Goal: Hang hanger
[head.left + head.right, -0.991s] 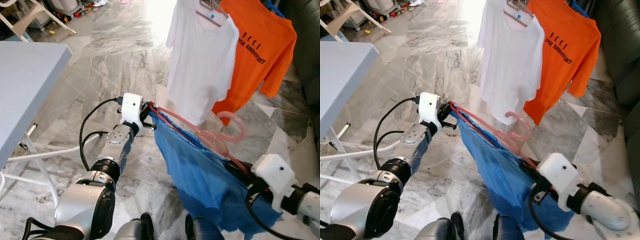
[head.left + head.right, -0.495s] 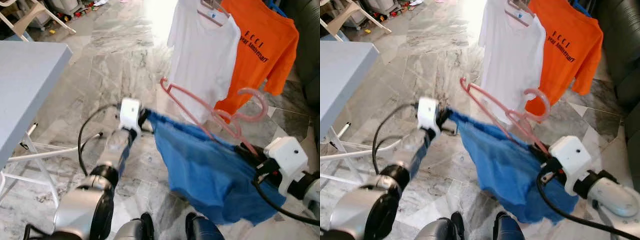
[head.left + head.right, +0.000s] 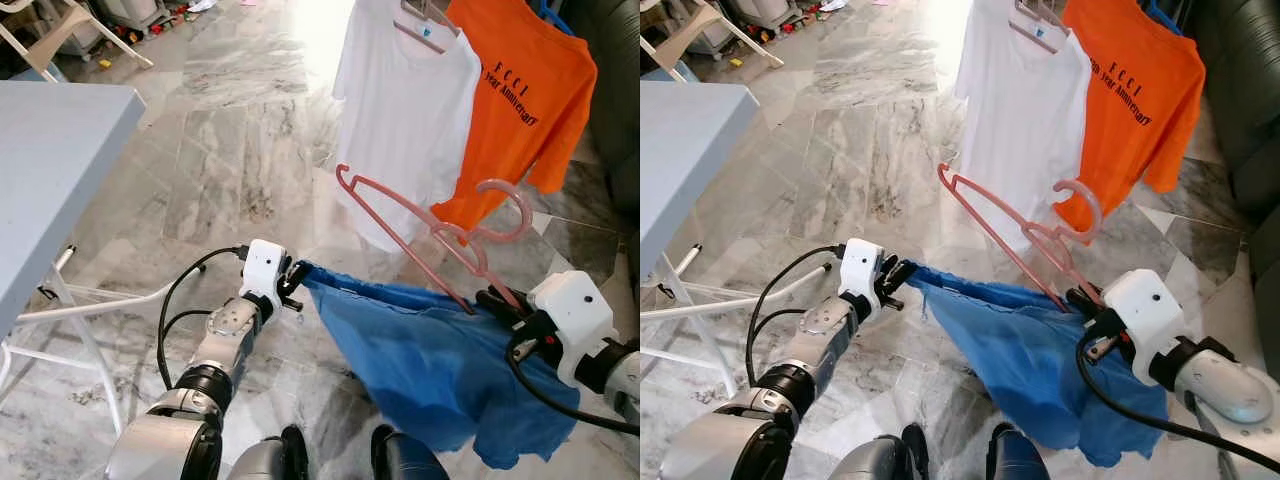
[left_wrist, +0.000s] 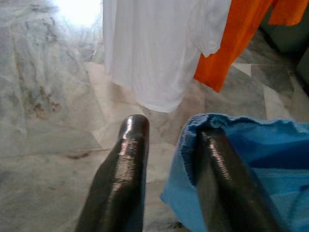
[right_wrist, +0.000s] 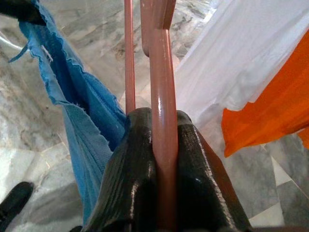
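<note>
Right gripper [image 3: 497, 300], seen from the left eye, is clamped on one end of a pink plastic hanger [image 3: 430, 232]; the hanger rises clear of the cloth, its long bar slanting up toward the robot's left, its hook [image 3: 505, 208] curled in front of the orange T-shirt [image 3: 515, 95]. Blue garment [image 3: 430, 360] sags between the two arms. Left gripper [image 3: 293, 278] has the garment's left corner draped over one finger. A white T-shirt [image 3: 405, 115] hangs beside the orange one, above the marble floor [image 3: 230, 130]; a grey table [image 3: 50, 170] stands at the robot's left.

Right eye view: same arrangement; the hanger's free end [image 3: 945, 176] lies before the white T-shirt's hem.

Left wrist view: two black fingers [image 4: 123, 179], slightly parted, with the garment's hemmed edge [image 4: 231, 145] draped over one of them.

Right wrist view: fingers [image 5: 130, 179] pressed tight against the hanger's flat pink bar [image 5: 163, 111], the garment [image 5: 82, 111] hanging alongside.

Change from one second ago: the hanger then lay inside the garment, its left end at the left gripper. It has since been drawn out and lifted by the right arm, while the left gripper has dropped lower and has the cloth corner over one finger.
</note>
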You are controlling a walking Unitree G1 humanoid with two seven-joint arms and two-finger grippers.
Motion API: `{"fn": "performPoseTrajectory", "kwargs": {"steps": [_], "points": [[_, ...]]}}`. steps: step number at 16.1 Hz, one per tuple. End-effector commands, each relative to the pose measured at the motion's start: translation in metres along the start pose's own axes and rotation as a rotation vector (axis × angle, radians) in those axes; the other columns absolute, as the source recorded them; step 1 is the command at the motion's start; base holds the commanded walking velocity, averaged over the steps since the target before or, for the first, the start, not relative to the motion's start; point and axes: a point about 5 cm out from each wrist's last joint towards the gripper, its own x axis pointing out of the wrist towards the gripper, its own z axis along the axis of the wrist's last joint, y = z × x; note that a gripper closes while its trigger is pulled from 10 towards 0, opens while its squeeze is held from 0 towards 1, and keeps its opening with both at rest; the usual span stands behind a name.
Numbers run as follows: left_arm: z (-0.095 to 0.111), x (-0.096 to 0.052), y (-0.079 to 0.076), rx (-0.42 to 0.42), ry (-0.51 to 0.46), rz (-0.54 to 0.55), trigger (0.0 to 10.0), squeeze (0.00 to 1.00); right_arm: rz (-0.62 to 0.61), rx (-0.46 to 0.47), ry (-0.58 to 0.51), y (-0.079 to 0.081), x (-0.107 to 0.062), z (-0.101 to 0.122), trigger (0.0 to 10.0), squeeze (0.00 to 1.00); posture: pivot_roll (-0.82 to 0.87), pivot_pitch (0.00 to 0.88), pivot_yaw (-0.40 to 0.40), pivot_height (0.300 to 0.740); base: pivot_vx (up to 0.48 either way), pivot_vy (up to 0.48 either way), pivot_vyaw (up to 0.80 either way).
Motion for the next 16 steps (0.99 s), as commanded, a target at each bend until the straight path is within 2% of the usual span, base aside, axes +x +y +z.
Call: {"fn": "performPoseTrajectory", "kwargs": {"steps": [1, 5, 9, 11, 14, 16], "points": [[-0.006, -0.007, 0.01, 0.016, 0.018, 0.024, 10.0, 1.0, 0.035, -0.015, 0.031, 0.003, -0.003, -0.005, 10.0, 0.0, -0.23, 0.231, 0.092, 0.74, 0.0, 0.0, 0.0], [-0.009, -0.009, 0.011, 0.015, 0.021, 0.035, 10.0, 1.0, 0.15, -0.001, 0.12, 0.014, -0.015, -0.019, 10.0, 0.0, -0.24, 0.246, 0.085, 0.74, 0.0, 0.0, 0.0], [-0.016, -0.008, -0.003, -0.009, 0.038, -0.016, 10.0, 1.0, 0.227, -0.023, 0.168, 0.017, -0.021, -0.023, 10.0, 0.0, -0.25, 0.25, 0.079, 0.74, 0.0, 0.0, 0.0], [-0.025, -0.009, -0.024, -0.018, 0.079, -0.195, 10.0, 1.0, 0.26, -0.055, 0.171, 0.016, -0.016, -0.023, 10.0, 0.0, -0.26, 0.251, 0.075, 0.74, 0.0, 0.0, 0.0], [-0.038, -0.019, -0.042, 0.119, 0.121, -0.43, 10.0, 1.0, 0.296, -0.101, 0.169, 0.017, -0.002, -0.023, 10.0, 0.0, -0.25, 0.256, 0.079, 0.74, 0.0, 0.0, 0.0], [-0.045, -0.027, -0.047, 0.191, 0.146, -0.539, 10.0, 1.0, 0.322, -0.127, 0.163, 0.02, 0.008, -0.023, 10.0, 0.0, -0.24, 0.259, 0.08, 0.74, 0.0, 0.0, 0.0]]}}
